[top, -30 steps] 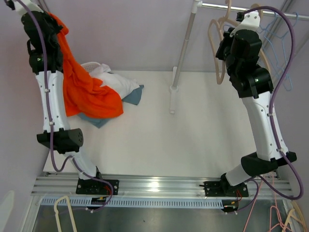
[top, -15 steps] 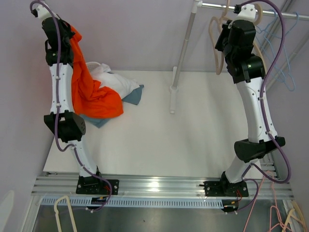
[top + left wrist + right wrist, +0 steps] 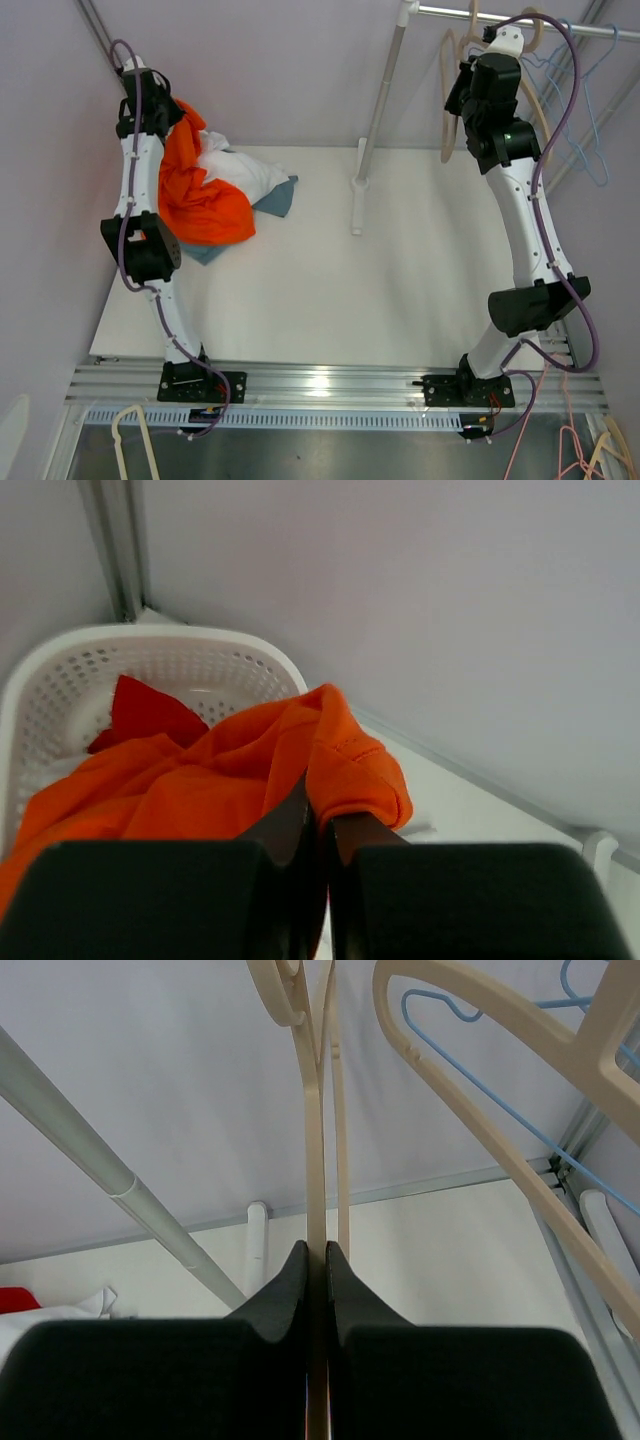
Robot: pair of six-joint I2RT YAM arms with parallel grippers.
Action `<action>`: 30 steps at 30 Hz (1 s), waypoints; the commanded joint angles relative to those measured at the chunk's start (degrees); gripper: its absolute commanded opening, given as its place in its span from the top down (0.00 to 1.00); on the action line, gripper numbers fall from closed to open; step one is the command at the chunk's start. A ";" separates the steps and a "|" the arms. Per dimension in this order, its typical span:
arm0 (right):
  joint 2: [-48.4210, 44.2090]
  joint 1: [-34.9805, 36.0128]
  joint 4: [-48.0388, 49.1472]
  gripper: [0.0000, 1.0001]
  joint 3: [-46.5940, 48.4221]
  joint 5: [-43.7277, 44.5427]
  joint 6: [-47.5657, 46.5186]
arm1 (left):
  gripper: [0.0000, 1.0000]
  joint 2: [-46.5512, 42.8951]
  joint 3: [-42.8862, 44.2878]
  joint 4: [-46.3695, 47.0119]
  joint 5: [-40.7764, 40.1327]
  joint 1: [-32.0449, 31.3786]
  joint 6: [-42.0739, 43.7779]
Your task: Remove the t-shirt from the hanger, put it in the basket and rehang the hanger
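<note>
The orange t-shirt (image 3: 200,195) is off the hanger and hangs from my left gripper (image 3: 160,108) at the back left, its lower part heaped on the clothes pile. In the left wrist view the jaws (image 3: 320,805) are shut on a fold of the orange t-shirt (image 3: 230,770), above a white basket (image 3: 60,670). My right gripper (image 3: 462,88) is high at the back right. It is shut on the bare beige hanger (image 3: 447,120), near the rail. In the right wrist view the hanger's thin bar (image 3: 316,1160) runs up between the closed fingers (image 3: 318,1260).
A white garment (image 3: 245,172) and a blue-grey cloth (image 3: 278,200) lie under the orange shirt. The rack's pole (image 3: 378,100) and rail (image 3: 540,22) stand at the back. Another beige hanger (image 3: 480,1110) and blue wire hangers (image 3: 592,150) hang on the right. More hangers (image 3: 130,440) lie below the near edge.
My left arm has swung right and down, lowering the orange t-shirt onto the pile. My right arm has lowered the bare hanger a little.
</note>
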 commanded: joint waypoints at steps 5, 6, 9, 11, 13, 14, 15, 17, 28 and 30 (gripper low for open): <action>-4.89 -0.71 0.98 1.00 -3.01 -1.28 1.25 | 0.61 4.74 5.02 -11.60 7.07 0.06 -2.09; -5.07 -0.80 0.98 0.97 -3.10 -1.45 1.07 | 0.33 4.39 3.97 -11.77 7.24 0.06 -2.00; -5.60 -1.15 0.28 0.77 -2.67 -1.63 0.72 | 0.00 2.64 3.52 -14.14 7.68 0.06 -1.83; -5.95 -1.33 0.19 0.72 -2.58 -1.63 0.72 | 0.00 0.62 2.73 -14.94 6.99 -0.37 -1.21; -6.48 -1.41 0.10 0.68 -2.40 -2.24 0.63 | 0.01 -4.21 2.03 -15.03 5.32 -1.25 1.06; -6.65 -1.42 0.02 0.66 -2.31 -2.24 0.72 | 0.01 -6.14 1.59 -15.81 3.92 -3.17 2.38; -7.18 -1.42 -0.16 0.65 -2.31 -2.24 0.55 | 0.01 -9.99 1.50 -16.43 -2.36 -4.50 5.09; -7.53 -1.50 -0.51 0.56 -1.88 -1.98 0.46 | 0.01 -13.70 1.58 -18.35 -7.06 -8.52 7.22; -12.27 -1.33 -6.13 0.02 1.38 0.31 -0.16 | 0.00 -29.99 -14.58 -26.97 -21.69 -28.24 11.89; -13.77 -1.24 -7.10 0.00 1.47 -0.65 0.10 | 0.00 -27.62 -16.96 -28.03 -21.50 -28.24 12.49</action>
